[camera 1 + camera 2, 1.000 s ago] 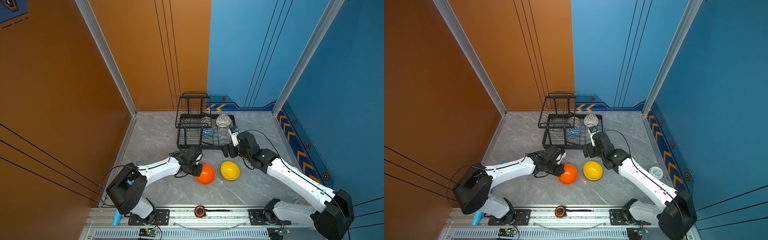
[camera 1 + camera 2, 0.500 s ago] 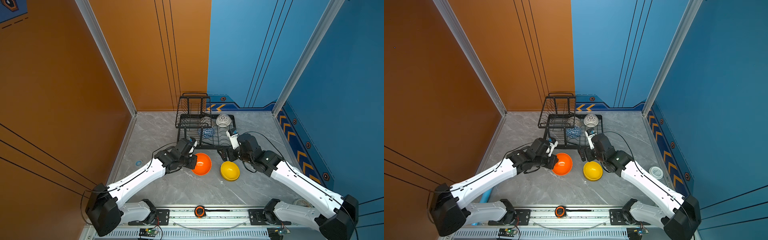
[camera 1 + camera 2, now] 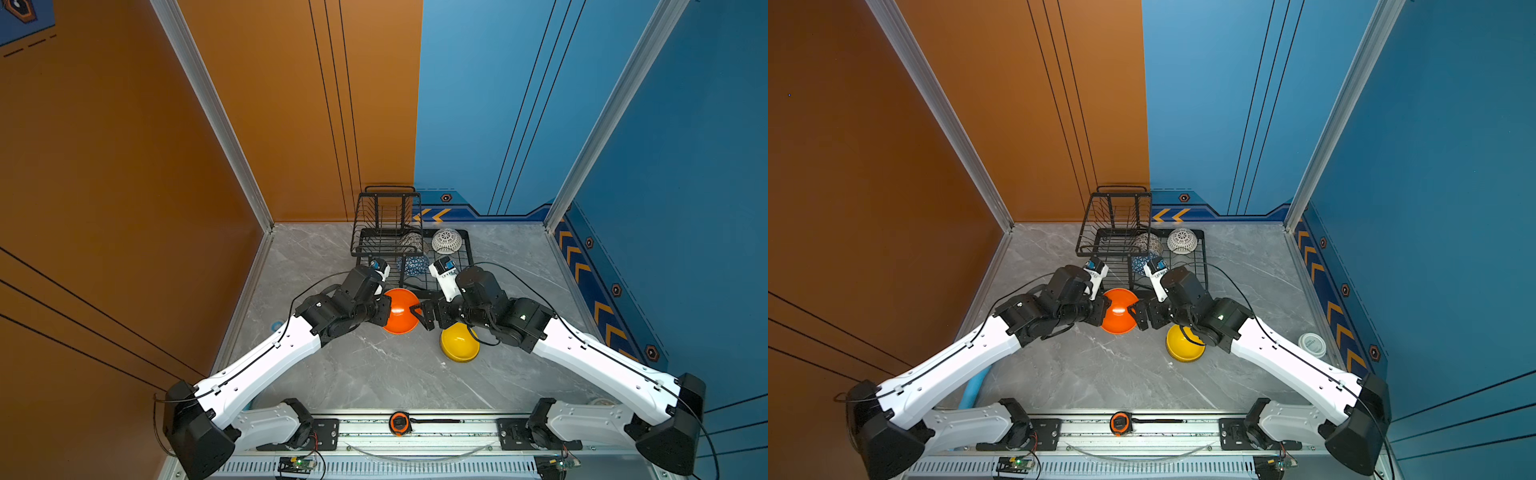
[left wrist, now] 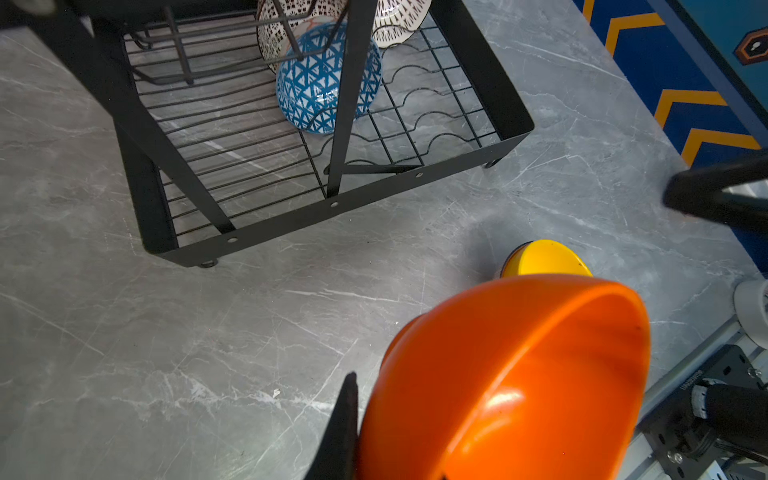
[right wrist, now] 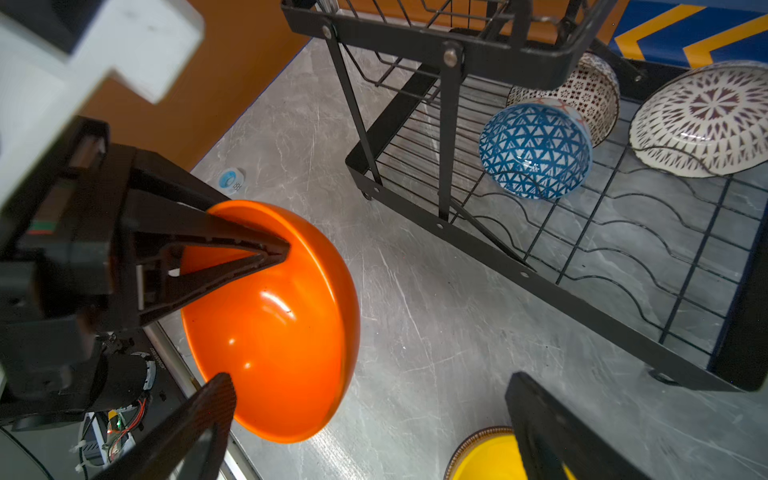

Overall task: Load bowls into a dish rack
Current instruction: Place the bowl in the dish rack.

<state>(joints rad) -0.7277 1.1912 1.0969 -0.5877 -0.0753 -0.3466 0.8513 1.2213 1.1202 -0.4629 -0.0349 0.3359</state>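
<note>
My left gripper (image 3: pixel 388 311) is shut on the rim of the plain orange bowl (image 3: pixel 401 311), which hangs tilted on its side above the table, just in front of the dish rack (image 3: pixel 468 257). The right wrist view shows the left gripper's fingertips (image 5: pixel 282 251) pinching the orange bowl's (image 5: pixel 282 332) wall. My right gripper (image 3: pixel 424 316) stands open right beside that bowl's other side and holds nothing. The yellow bowl (image 3: pixel 459 343) sits on the table under the right wrist. In the rack's lower tray lie a blue-white bowl (image 3: pixel 413 264) and two white patterned bowls (image 3: pixel 446 240).
The rack's raised basket tier (image 3: pixel 388 216) stands at its far left end. A tape measure (image 3: pixel 399 423) lies on the front rail. A small white tub (image 3: pixel 1311 345) sits by the right wall and a small blue disc (image 5: pixel 230 180) near the left wall.
The left arm has lifted the orange bowl off the table and carried it toward the rack, tilting it. The right gripper has swung from the rack's edge to the bowl's side.
</note>
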